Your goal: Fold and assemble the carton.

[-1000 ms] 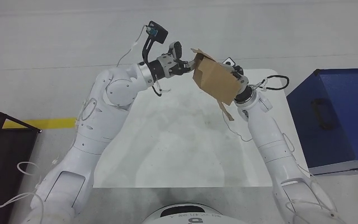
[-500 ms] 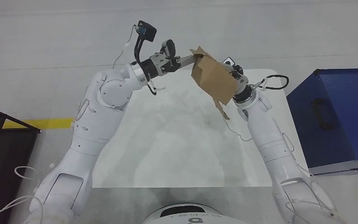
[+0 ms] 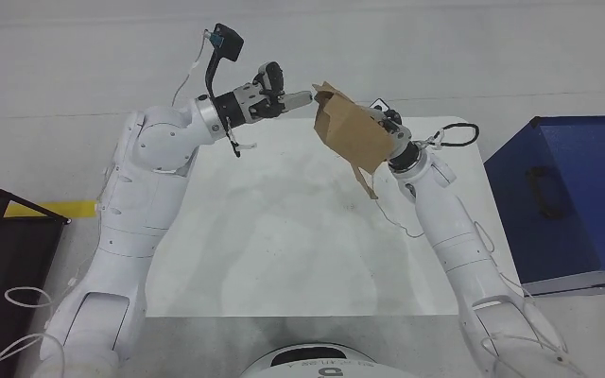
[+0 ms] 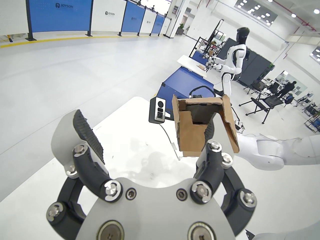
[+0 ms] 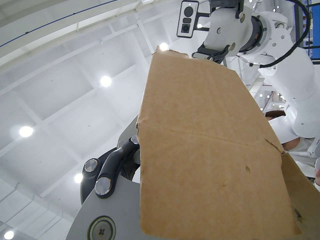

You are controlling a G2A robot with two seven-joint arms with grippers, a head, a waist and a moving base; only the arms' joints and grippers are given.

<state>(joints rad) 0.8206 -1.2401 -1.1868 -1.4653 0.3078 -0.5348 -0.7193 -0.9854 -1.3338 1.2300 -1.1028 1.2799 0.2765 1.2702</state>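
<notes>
A brown carton (image 3: 352,132), partly erected, hangs tilted above the table's far edge. My right gripper (image 3: 389,126) is shut on its far-right side, and the cardboard (image 5: 207,151) hides its fingers. The carton's open end (image 4: 200,126) faces my left gripper (image 4: 145,122), which is open. One of the left fingers (image 4: 212,128) lies in line with that opening; I cannot tell whether it touches. From above, the left gripper (image 3: 288,87) sits just left of the carton's top flap. In the right wrist view the left gripper (image 5: 217,51) shows past the carton's far edge.
The white table (image 3: 284,236) lies below both arms. A blue bin (image 3: 558,203) stands off the table's right side. A black frame (image 3: 19,236) sits at the left edge. A black cable (image 3: 458,137) loops by the right wrist.
The left arm has swung left and farther back, its gripper staying open by the carton's flap. The right arm has shifted the carton slightly left.
</notes>
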